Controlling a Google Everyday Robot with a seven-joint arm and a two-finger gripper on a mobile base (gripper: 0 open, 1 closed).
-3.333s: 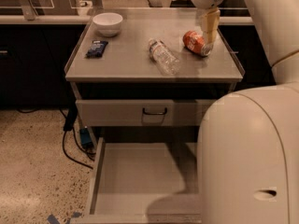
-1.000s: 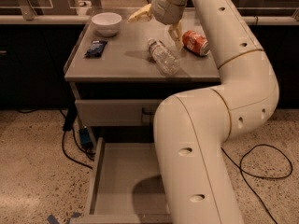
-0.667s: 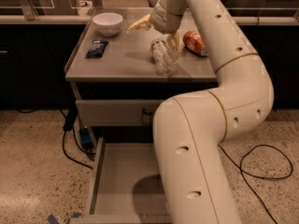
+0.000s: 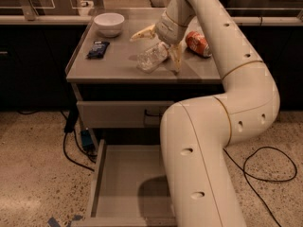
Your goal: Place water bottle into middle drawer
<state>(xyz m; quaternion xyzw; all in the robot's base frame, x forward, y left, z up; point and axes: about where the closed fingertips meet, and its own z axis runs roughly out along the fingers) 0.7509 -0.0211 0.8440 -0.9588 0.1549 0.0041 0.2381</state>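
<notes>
The water bottle [image 4: 149,59], clear crinkly plastic, lies on its side on the grey cabinet top [image 4: 109,65], left of the red soda can [image 4: 198,43]. My gripper [image 4: 154,53] is open and low over the bottle. One yellowish finger [image 4: 141,32] is behind the bottle and the other [image 4: 175,59] is at its front right, so the bottle sits between them. The middle drawer [image 4: 124,183] is pulled out near the floor, a shallow grey tray with nothing in it, partly hidden by my arm [image 4: 203,141].
A white bowl [image 4: 109,23] and a dark blue packet [image 4: 98,48] lie on the left of the cabinet top. A shut drawer front with a black handle [image 4: 120,113] is above the open tray. Cables [image 4: 265,169] lie on the floor on both sides.
My gripper has come down over the water bottle, so its fingers now straddle it. The bottle has turned and shifted slightly left.
</notes>
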